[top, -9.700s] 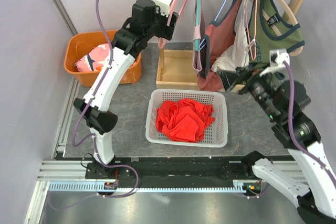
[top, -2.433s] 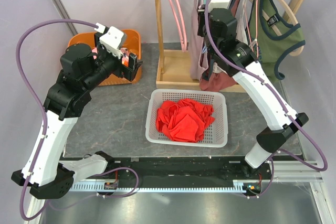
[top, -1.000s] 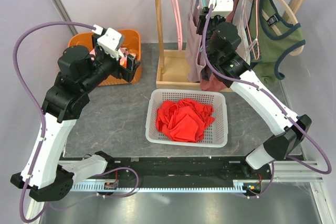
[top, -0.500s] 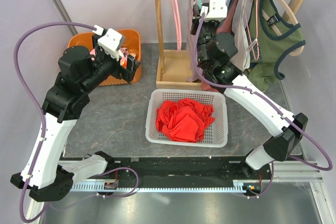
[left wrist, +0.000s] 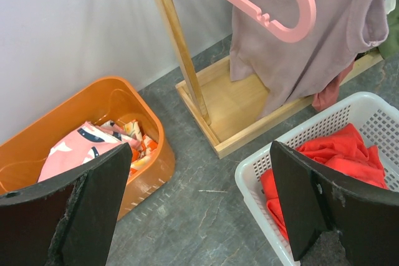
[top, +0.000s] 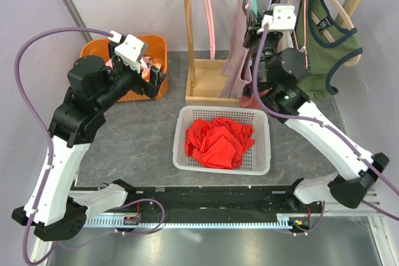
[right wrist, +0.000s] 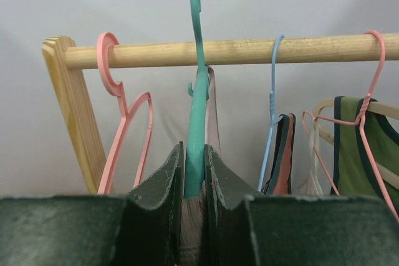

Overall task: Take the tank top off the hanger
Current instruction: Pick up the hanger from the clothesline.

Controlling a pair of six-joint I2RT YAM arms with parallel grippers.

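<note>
The right gripper (right wrist: 194, 154) is nearly shut, its two fingers pinching the near end of the teal hanger's arm, away from the hook. The hook reaches up past the wooden rail (right wrist: 262, 50), and it is clear of the rail. The mauve tank top (top: 239, 54) is on that hanger. It hangs straight down from the claw with its long axis vertical, its hem near the rack's wooden base (top: 209, 85) and just behind the white basket (top: 181, 147). The garment therefore lies directly beneath the right claw, which probably cannot strip it off while holding the hanger. The left gripper (left wrist: 201, 154) is spread fully open and empty, near the orange bin (top: 93, 54) and well apart from the cloth. It faces the tank top across the rack post (left wrist: 177, 48), so the free left arm probably has to reach right.
</note>
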